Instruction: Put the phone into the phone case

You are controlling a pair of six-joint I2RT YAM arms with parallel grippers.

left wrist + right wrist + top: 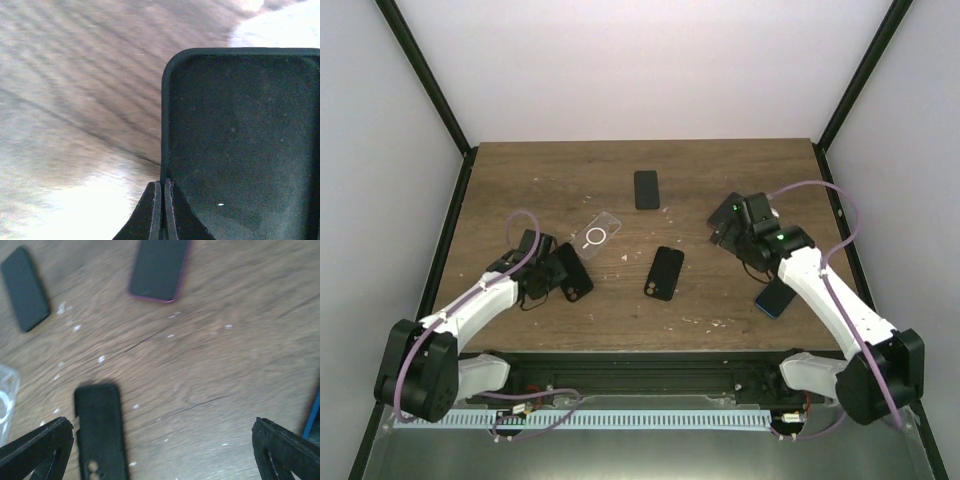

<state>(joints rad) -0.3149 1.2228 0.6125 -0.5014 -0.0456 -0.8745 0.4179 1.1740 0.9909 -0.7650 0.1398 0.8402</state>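
pinching the black case wall, left hand should hold it level; right hand, spread wide and empty, should square to the phone at 12 o'clock.

Your counter is a dark wood-grain board, with white flecks scattered over the grain. Pale walls close it in on three sides, and black posts slant up from its back corners. A white perforated strip runs below its near edge.
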